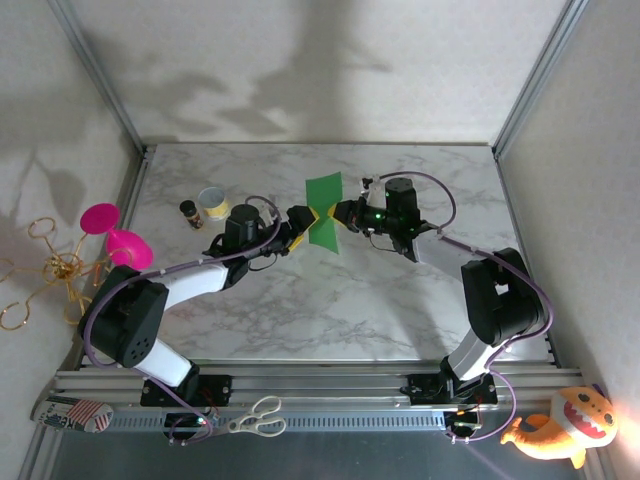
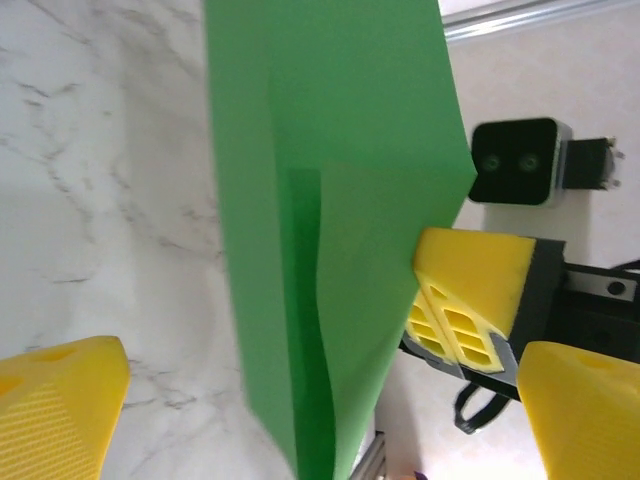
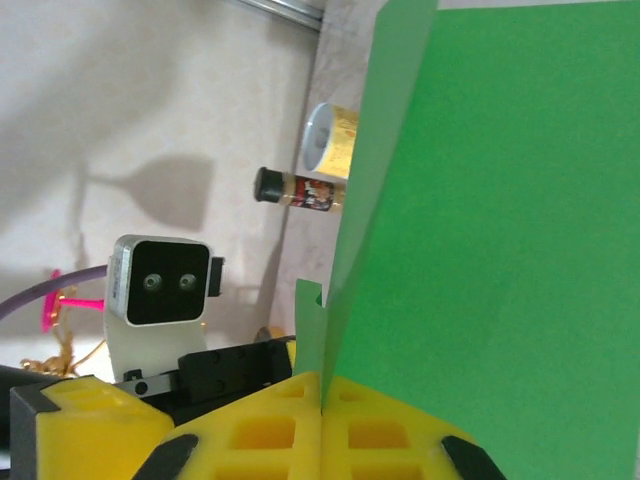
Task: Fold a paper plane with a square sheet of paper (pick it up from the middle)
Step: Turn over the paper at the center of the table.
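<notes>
Clearly, the paper [image 1: 325, 213] hangs in the air over the middle of the counter [image 1: 400, 300], stood on edge between the two grippers. The right gripper [image 1: 345, 213] is clenched on it at a folded edge, while the left gripper [image 1: 300, 222] is released, its jaws spread wide to either side of the sheet without touching it. We judge the step to be a regrip along the crease. We should keep the right clamp firm, bring the left in square to the fold line, and close only once the layers lie flat between the jaws, since the free edges look limp and could buckle. There is good room toward the near side, over open counter. A can [image 1: 212, 204] and a bottle [image 1: 190, 213] stand to the left, near the left gripper, so we should swing away from them.
</notes>
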Controlling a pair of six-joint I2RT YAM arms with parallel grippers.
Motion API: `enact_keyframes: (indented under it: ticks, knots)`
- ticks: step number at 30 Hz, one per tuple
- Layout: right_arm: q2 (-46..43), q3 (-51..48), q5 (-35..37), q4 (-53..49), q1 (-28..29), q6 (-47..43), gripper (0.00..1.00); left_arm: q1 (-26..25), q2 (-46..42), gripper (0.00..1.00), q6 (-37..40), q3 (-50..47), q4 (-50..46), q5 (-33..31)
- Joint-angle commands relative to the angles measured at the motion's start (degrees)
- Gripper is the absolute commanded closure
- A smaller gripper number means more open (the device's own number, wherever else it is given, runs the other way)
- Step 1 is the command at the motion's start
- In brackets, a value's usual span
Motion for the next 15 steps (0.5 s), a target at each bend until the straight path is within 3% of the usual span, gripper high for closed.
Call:
enact_keyframes:
  ticks: [1, 8, 15]
  knots:
    - [0.55, 0.41, -4.12, 4.54, -0.56, 2.86, 0.97, -0.53, 0.75, 0.04, -1.95, 1.25, 4.58, 2.79]
    - [1.22, 0.15, -4.82, 4.8, -0.93, 3.72, 0.96, -0.72, 2.46, 0.24, -2.77, 2.67, 6.03, 4.67]
    - [2.11, 0.32, -5.22, 4.91, -1.12, 4.4, 0.94, -0.81, 3.01, 0.5, -2.34, 3.1, 7.0, 5.79]
